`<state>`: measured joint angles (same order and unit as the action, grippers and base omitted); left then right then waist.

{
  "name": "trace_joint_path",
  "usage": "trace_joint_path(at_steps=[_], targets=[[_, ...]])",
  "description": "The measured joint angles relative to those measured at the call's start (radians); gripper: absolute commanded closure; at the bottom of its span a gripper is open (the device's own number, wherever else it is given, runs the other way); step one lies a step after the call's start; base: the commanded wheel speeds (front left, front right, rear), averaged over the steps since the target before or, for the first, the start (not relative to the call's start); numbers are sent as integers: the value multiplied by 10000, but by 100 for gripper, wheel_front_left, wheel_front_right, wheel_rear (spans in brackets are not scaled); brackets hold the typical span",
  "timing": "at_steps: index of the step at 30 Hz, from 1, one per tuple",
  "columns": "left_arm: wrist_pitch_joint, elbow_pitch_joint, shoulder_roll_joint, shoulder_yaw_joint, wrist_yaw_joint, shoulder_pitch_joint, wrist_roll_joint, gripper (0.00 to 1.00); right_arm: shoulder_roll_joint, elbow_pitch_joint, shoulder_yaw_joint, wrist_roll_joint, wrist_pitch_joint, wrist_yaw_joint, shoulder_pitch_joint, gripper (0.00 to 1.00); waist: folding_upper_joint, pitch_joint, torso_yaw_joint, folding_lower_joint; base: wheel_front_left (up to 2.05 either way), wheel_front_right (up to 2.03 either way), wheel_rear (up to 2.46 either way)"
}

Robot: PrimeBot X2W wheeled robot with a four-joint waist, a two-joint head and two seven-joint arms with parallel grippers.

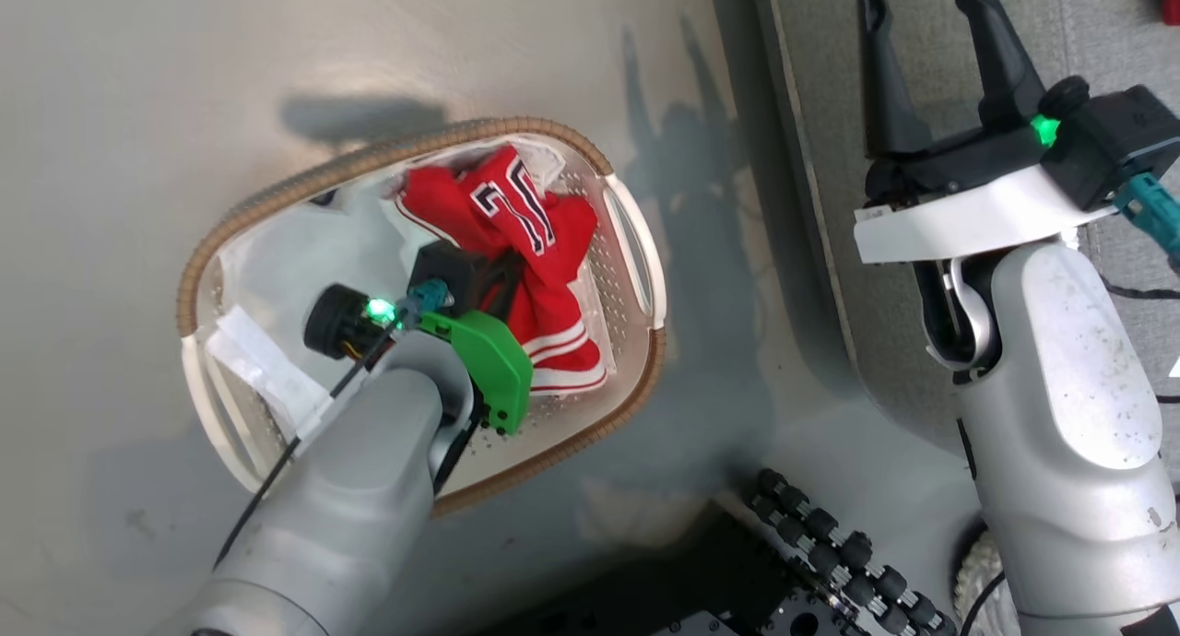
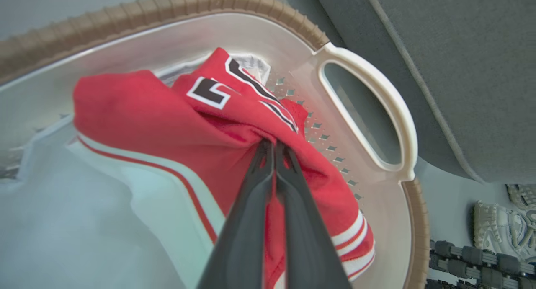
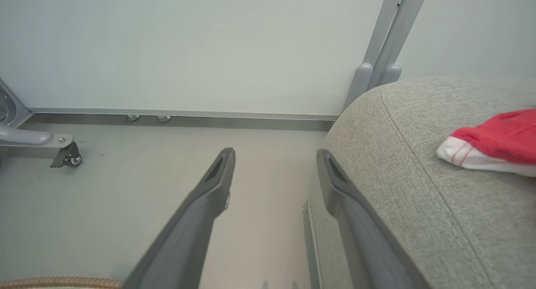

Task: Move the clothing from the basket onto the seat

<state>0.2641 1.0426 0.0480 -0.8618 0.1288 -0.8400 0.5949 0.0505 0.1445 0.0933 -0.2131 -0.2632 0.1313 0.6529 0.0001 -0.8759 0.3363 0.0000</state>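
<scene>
- Left gripper (image 2: 272, 145): jaws clenched, tips pinched into a fold of the clothing (image 2: 167, 121) near the middle of the red heap. The cloth puckers toward the tips, so this reads as a true grasp of fabric.
- Clothing in hand: it lies in the half of the basket (image 1: 277, 189) nearer the seat, partly on the white liner (image 2: 83, 222). In the head view its long axis runs from the numbered panel at the top down to the white-striped hem at the bottom, roughly in line with the fingers. The grip falls between those two ends.
- Deciding relation: the seat (image 1: 1097, 37) lies to the robot's right of the basket, just beyond the basket's white handle (image 2: 377, 96) and a strip of grey floor (image 1: 138, 111). The coming move is judged to be a lift clear of the rim, then a carry rightward over that handle.
- Right gripper (image 3: 276, 155): jaws spread wide, holding nothing. It hangs at the seat's edge, both fingers over the seat in the head view. It is the arm nearer the seat; the left arm is the one nearer the basket.
- Red piece with white trim (image 3: 494, 142): it lies on the seat top, well apart from the basket.
- Writing: dark digits outlined in white show on the jersey. Creased, they resemble a 7 and a 1, but the reading is uncertain. No brand or label can be read.
</scene>
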Motion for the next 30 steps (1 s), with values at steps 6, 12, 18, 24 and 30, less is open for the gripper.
trace_joint_path(at_steps=[6, 12, 18, 24, 30], targets=[[0, -564, 15, -366, 0, 568, 380, 100, -10, 343, -134, 307, 0, 0, -309, 0, 0, 818, -228, 0, 0, 0, 0], [0, -1252, 23, -184, 0, 1337, 562, 100, -13, 658, -226, 606, 2, 0, -767, 0, 0, 1847, -541, 0, 0, 0, 0], [0, -2238, 27, 341, 0, 2183, 397, 100, 77, 938, -430, 803, 0, 0, -1469, 0, 0, 2959, -939, -1, 0, 0, 0], [-2, -3333, 46, 1106, 0, 3151, -15, 100, 188, 1170, -556, 825, 0, 0, -2330, 0, 0, 4174, -1426, -1, 0, 0, 0], [-2, -4437, 102, 1914, 0, 3759, -500, 100, 199, 1304, -571, 826, 0, 0, -3038, 0, 0, 5334, -1879, -1, 0, 0, 0]])
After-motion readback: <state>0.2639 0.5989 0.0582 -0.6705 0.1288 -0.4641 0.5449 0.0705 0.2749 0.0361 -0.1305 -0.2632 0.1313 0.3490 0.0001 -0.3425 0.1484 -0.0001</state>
